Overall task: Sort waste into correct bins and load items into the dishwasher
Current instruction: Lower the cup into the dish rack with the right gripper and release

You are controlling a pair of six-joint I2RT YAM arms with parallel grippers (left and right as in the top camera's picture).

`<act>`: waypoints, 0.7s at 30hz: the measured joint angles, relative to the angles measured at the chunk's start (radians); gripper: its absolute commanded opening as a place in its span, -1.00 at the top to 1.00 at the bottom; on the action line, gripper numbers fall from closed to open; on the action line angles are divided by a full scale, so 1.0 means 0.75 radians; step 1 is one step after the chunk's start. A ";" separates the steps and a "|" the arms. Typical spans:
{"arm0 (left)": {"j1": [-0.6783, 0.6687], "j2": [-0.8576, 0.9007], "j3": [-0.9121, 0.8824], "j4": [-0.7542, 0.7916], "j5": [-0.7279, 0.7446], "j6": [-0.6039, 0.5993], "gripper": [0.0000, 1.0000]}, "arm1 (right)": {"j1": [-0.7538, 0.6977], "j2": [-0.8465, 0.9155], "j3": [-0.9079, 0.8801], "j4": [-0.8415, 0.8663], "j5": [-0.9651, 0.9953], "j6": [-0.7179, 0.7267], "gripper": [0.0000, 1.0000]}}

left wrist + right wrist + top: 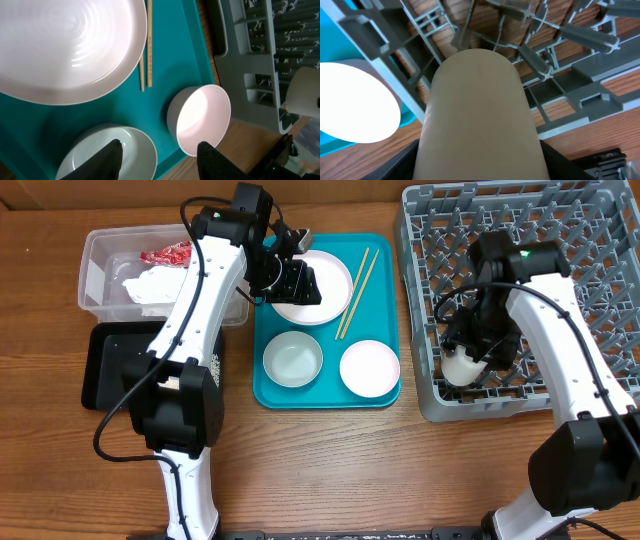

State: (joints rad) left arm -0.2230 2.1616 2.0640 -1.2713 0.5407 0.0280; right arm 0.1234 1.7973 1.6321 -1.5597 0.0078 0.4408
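Observation:
My left gripper [290,280] is open and empty, high over the left part of the round plate [330,280] on the teal tray; its fingertips [160,160] show over the plate [65,45], chopsticks [148,45] and two bowls [200,120] [105,155]. The chopsticks [357,278] lie right of the plate, the bowls [292,359] [369,367] in front. My right gripper [470,350] is shut on the white cup [462,366] [477,115] inside the grey rack [600,260], near its front left corner. The red wrapper [165,254] and napkin [150,285] lie in the clear tub [97,275].
The black tray [110,365] sits in front of the tub, with white specks by its right edge. The teal tray [270,395] lies between the bins and the rack. The rack's pegs [570,40] surround the cup, and a bowl [355,100] shows to its left.

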 measured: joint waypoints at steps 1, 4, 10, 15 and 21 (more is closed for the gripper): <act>0.000 0.000 0.000 -0.002 0.000 0.000 -0.03 | 0.000 0.000 -0.017 0.011 0.001 -0.001 -0.27; 0.000 0.000 0.000 -0.004 0.000 -0.001 -0.10 | 0.000 0.000 -0.053 0.036 0.000 0.006 -0.59; 0.000 0.000 0.000 -0.007 0.000 -0.004 -0.17 | 0.000 0.000 -0.069 0.061 0.001 0.005 -0.73; 0.000 0.000 0.000 -0.006 0.000 -0.004 -0.16 | 0.000 0.000 -0.058 0.065 0.001 0.004 -0.69; 0.009 0.000 0.083 -0.064 -0.006 -0.004 -0.17 | 0.014 0.012 0.172 0.032 -0.028 -0.040 -0.61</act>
State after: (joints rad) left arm -0.2165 2.1616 2.1262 -1.3193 0.5362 0.0254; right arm 0.1337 1.8061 1.7615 -1.5356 -0.0132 0.4110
